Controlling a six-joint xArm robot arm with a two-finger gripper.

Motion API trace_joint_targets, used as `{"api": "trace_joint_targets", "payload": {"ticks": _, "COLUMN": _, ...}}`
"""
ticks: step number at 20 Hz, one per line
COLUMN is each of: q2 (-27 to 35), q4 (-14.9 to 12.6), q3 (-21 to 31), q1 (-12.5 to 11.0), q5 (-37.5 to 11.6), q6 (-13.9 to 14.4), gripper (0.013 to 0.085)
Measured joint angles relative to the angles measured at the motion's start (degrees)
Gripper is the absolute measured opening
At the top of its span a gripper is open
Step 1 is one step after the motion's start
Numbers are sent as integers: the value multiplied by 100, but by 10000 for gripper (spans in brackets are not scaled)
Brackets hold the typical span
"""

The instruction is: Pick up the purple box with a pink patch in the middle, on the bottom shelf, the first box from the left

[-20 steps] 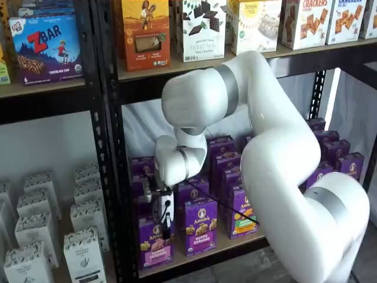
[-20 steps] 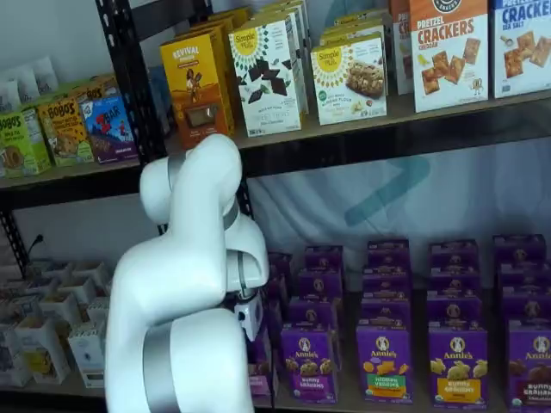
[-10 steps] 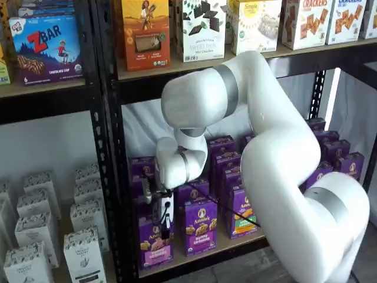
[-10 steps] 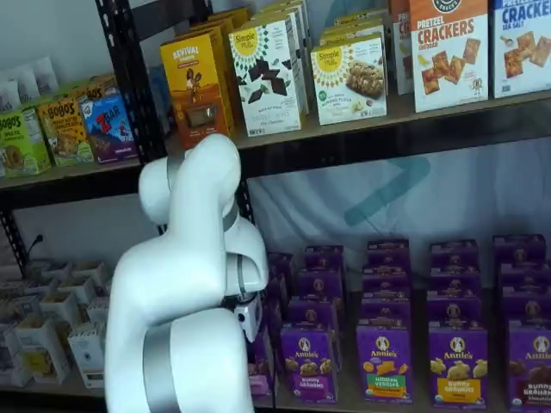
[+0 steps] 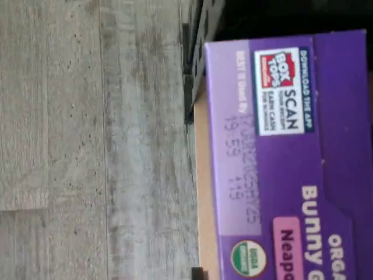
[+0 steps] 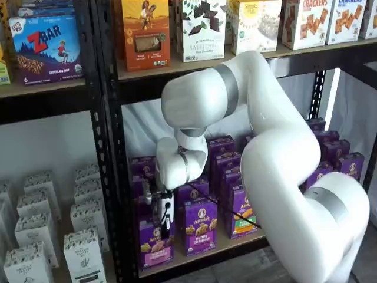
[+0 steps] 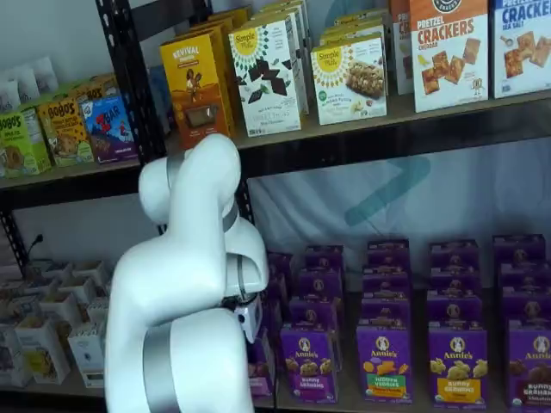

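Little has shifted; gripper [image 6: 160, 219] sits atop the purple box [image 6: 154, 242]; its grip is unclear.

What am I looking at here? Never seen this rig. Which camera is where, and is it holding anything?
It is one white robot arm picking boxed goods from store shelves. Two fixed cameras face the shelves from the front; the third sits on the wrist, looking down at the top of the purple box and the grey floor. In a shelf view the gripper hangs over that purple box at the left end of the bottom shelf, beside other purple cartons. Whether the fingers have closed on it cannot be told.
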Motion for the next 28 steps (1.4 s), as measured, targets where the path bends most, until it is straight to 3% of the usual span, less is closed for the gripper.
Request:
{"api": "trace_joint_targets", "payload": {"ticks": 5, "q2": 33, "q4": -7, "q3": -43, "q1": -4, "q5": 29, "q6": 5, "gripper": 490}}
{"api": "trace_joint_targets", "payload": {"ticks": 7, "q2": 44, "q4": 3, "q3": -58, "q1": -3, "q5": 30, "q6": -3, "gripper": 410}}
{"api": "trace_joint_targets", "payload": {"ticks": 11, "q2": 59, "q4": 5, "q3": -82, "q1": -3, "q5": 39, "q6": -7, "gripper": 330}}
{"api": "trace_joint_targets", "payload": {"ticks": 22, "q2": -9, "q4": -10, "q3": -20, "q1": -23, "q5": 70, "q6": -10, "gripper": 330}}
{"api": "trace_joint_targets", "payload": {"ticks": 28, "q2": -315, "q4": -336, "q3": 366, "q1": -36, "q5": 44, "q6": 275, "gripper": 330}}
